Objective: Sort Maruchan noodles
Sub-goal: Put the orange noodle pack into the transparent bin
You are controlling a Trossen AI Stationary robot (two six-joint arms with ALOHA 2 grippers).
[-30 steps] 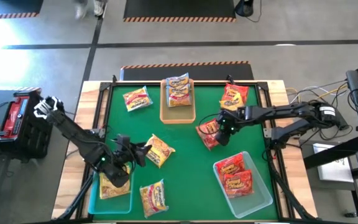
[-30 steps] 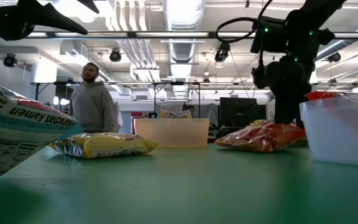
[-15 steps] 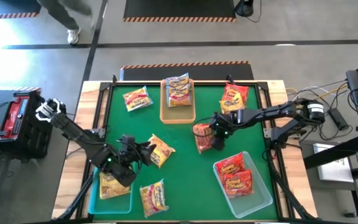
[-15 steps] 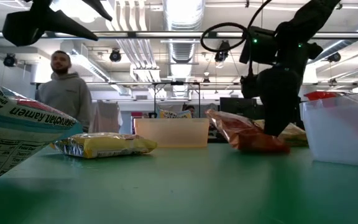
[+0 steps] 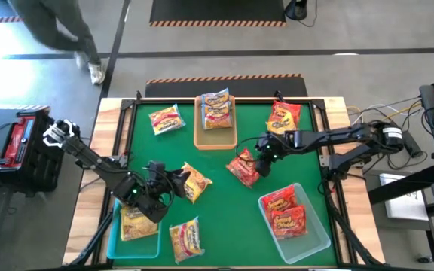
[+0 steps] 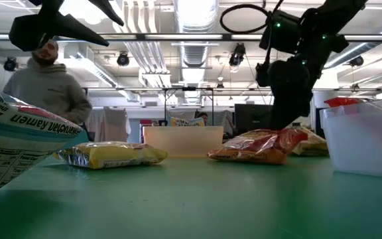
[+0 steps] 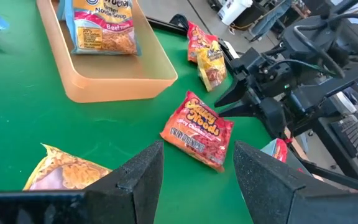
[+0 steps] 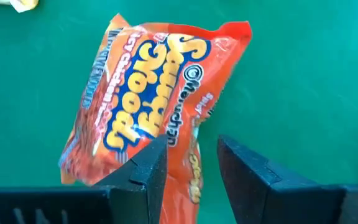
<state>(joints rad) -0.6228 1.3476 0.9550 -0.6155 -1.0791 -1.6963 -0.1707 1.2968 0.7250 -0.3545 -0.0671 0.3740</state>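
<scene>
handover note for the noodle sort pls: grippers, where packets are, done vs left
Right gripper: fingers straddle an edge of the red packet at mid-table; grip unclear.
Left gripper: open, empty, beside a yellow packet.
Done: two red in the clear tray, one yellow in the teal tray, pale packets in the tan tray.
Left: loose packets on the table, red and yellow.

Red packet (image 5: 243, 168) (yellow-and-blue lettering) on green table (image 5: 224, 211); tan tray (image 5: 215, 138).

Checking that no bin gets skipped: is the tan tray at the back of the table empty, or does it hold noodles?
Not empty. The tan tray holds noodle packets, seen from above and in the left wrist view.
</scene>
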